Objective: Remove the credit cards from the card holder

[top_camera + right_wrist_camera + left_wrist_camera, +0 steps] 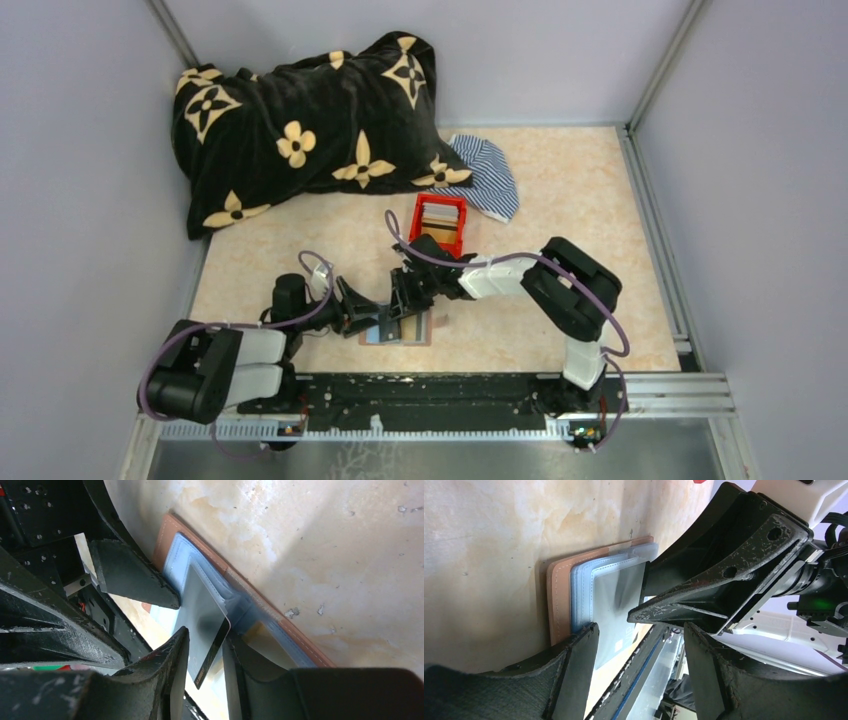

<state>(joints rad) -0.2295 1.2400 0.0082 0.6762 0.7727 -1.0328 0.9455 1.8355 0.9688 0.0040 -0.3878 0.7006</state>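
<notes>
The card holder (412,330) lies open on the table, brown leather with pale blue slots (182,562). My right gripper (205,640) hangs over it, open, one finger on each side of a grey credit card (206,622). That card has a black stripe and stands tilted, one edge lifted out of a slot. There is a gap between it and the left finger. My left gripper (641,630) is open, and one of its fingertips (585,637) is over the holder's (559,585) left part. A light blue card (621,640) lies flat beside that fingertip.
A red open-top box (438,222) stands just behind the grippers. A black blanket with tan flowers (300,130) and a striped cloth (488,175) lie at the back. The two grippers (385,312) sit very close together, near the table's front rail (430,390).
</notes>
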